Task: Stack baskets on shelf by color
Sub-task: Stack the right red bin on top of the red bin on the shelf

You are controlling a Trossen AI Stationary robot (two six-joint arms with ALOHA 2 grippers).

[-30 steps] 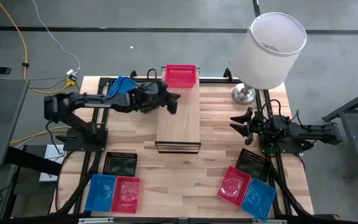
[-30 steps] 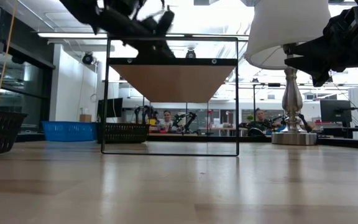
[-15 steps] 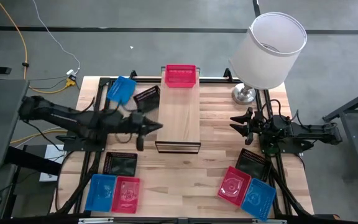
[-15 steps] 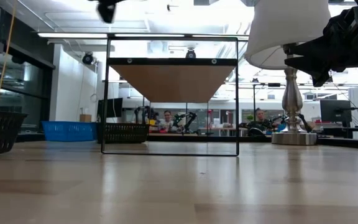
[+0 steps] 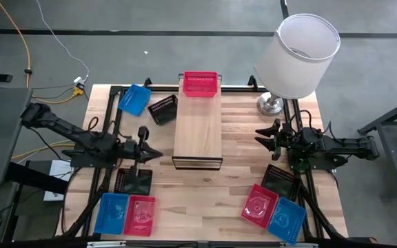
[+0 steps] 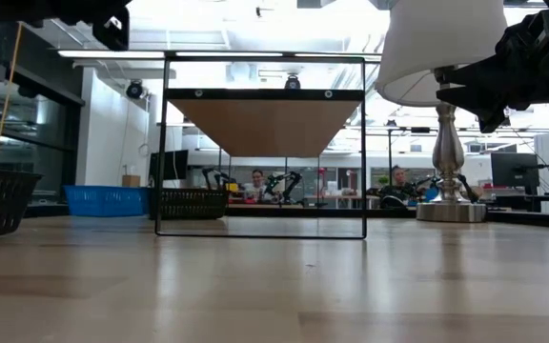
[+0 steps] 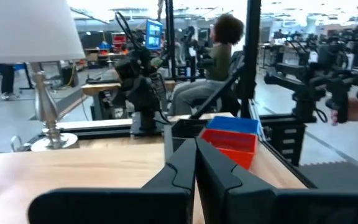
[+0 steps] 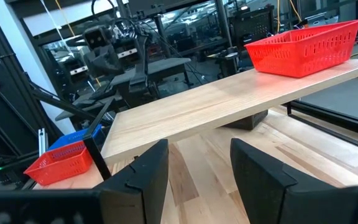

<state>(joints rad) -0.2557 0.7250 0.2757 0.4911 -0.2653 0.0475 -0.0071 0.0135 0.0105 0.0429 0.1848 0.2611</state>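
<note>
Left gripper (image 5: 145, 153) hangs above the table (image 5: 205, 193) just off the shelf's (image 5: 198, 131) left near corner, its two fingers (image 7: 185, 168) pressed flat together with nothing between them. Directly beneath it, nearer the table's front edge than the shelf, lies a black basket (image 5: 134, 182); in front of that one a blue basket (image 5: 112, 213) and a red basket (image 5: 140, 215) sit side by side, touching. Off the shelf's far left corner another black basket (image 5: 163, 109) rests tilted on the table, and a blue basket (image 5: 135, 100) lies beyond it at the table's back left.

Right gripper (image 5: 266, 137) waits to the right of the shelf, pointed toward it, its fingers (image 8: 145, 174) partly open and empty. In its wrist view the shelf's light plank stretches across ahead of it.

On the shelf itself, one red basket (image 5: 200, 84) stands at the far end of the plank; the rest of the plank is bare wood. To the right of the shelf's near end, under the right arm, lies a third black basket (image 5: 278, 180), with a red basket (image 5: 258, 205) and a blue basket (image 5: 285, 220) angled side by side in front of it. A lamp (image 5: 298, 55) with a white shade stands off the shelf's far right corner.
</note>
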